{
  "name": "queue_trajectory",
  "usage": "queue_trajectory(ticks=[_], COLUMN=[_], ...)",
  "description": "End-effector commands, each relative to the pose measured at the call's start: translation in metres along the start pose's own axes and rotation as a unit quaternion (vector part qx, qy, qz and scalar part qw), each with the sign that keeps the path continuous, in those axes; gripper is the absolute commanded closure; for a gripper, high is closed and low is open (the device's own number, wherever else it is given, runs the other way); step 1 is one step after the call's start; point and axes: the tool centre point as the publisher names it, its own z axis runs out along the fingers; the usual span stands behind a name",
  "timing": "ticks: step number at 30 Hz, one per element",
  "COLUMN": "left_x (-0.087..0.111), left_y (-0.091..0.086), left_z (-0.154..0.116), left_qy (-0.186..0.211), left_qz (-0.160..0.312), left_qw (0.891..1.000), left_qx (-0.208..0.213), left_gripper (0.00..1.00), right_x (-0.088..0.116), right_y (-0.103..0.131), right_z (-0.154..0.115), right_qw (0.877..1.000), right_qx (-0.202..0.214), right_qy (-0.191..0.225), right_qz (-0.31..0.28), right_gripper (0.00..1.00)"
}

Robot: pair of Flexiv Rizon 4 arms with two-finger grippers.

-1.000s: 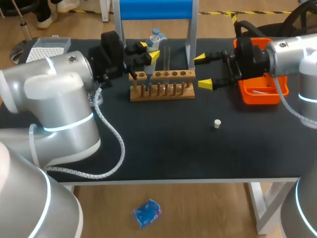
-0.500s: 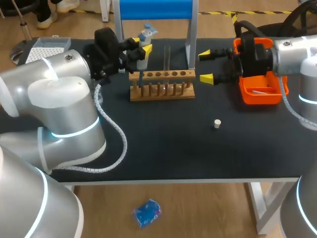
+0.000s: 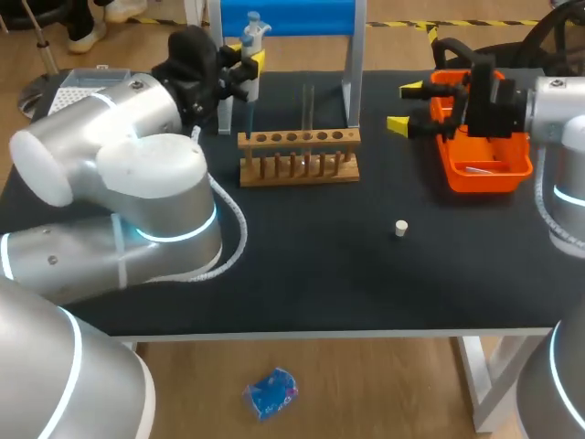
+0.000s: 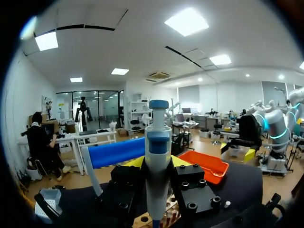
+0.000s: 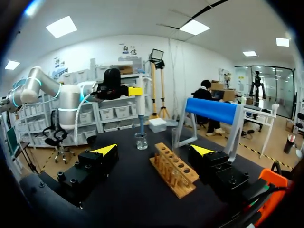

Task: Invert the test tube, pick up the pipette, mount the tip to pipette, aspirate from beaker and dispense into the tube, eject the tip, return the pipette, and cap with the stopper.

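Note:
My left gripper (image 3: 239, 69) is shut on the white-and-blue pipette (image 3: 250, 37), holding it upright above the table's far left, behind the wooden rack (image 3: 299, 157). From the left wrist the pipette (image 4: 157, 161) stands between the yellow fingertips (image 4: 134, 162). A clear test tube (image 3: 308, 105) stands in the rack. The white stopper (image 3: 400, 227) lies on the mat in front of the rack. My right gripper (image 3: 407, 108) is open and empty, right of the rack beside the orange tray (image 3: 484, 169). The beaker (image 5: 140, 141) shows past the rack (image 5: 173, 171) in the right wrist view.
A tip box (image 3: 91, 82) sits at the far left corner. The blue-topped stand (image 3: 352, 64) rises behind the rack. My bulky left arm (image 3: 137, 183) covers the table's left part, and the beaker is hidden in the head view.
The left gripper has carried the pipette back and to the left, away from the rack. The open right gripper has drawn back to the right toward the orange tray.

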Motion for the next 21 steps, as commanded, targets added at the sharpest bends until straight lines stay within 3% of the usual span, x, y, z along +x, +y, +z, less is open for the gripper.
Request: queue_trajectory(ticks=[1, 9, 21], left_x=[-0.007, -0.034, -0.066], left_y=[-0.003, 0.001, -0.003], left_z=[0.025, 0.039, 0.054], left_qy=[-0.069, -0.121, -0.158], left_qz=[-0.001, -0.01, -0.019], left_qw=[0.998, 0.991, 0.982], left_qx=[-0.009, -0.047, -0.106], left_gripper=[1.0, 1.0, 1.0], right_x=[-0.003, -0.018, -0.037], right_y=[0.005, 0.019, 0.035], right_z=[0.012, 0.034, 0.078], right_qw=[0.998, 0.996, 0.997], right_qx=[0.005, 0.011, 0.033], right_qy=[-0.057, -0.085, -0.073], right_qz=[-0.003, 0.003, 0.015], right_gripper=[0.0, 0.0, 0.0])
